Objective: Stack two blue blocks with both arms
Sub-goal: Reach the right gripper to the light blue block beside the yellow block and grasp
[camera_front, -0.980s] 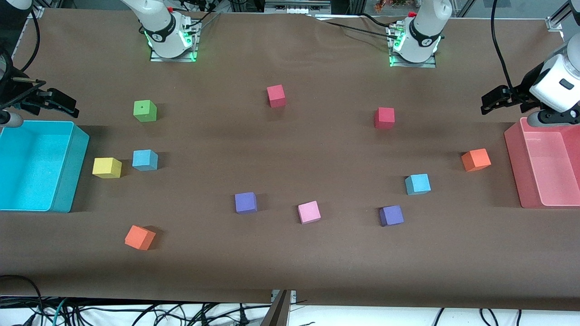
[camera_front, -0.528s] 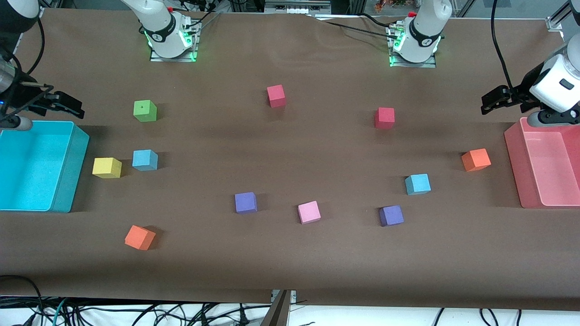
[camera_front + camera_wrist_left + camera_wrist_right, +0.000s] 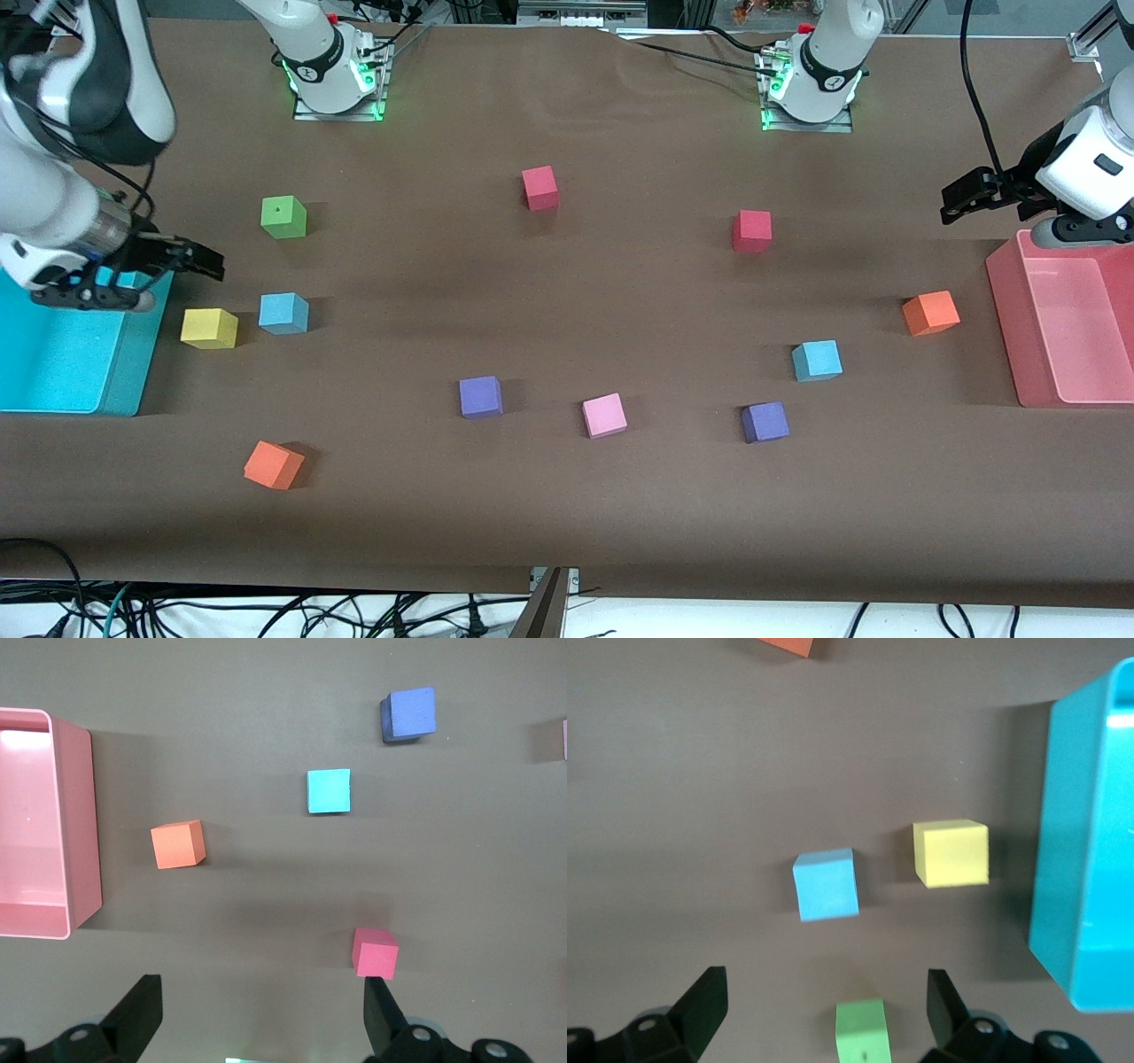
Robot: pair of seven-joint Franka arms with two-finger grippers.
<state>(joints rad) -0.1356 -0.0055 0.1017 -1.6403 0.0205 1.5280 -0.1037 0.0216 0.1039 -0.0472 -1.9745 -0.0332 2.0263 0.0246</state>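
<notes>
Right gripper (image 3: pixel 208 263) open above table, near blue block (image 3: pixel 283 313).

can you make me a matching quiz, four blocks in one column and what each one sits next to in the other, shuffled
Blocks:
1. yellow block
2. green block
3. pink block
4. orange block toward the left arm's end

Places:
A. between the two purple blocks
B. beside the pink bin
C. between the turquoise bin and a blue block
D. farther from the front camera than that blue block, near the right arm's base

Pairs: 1-C, 2-D, 3-A, 4-B
</notes>
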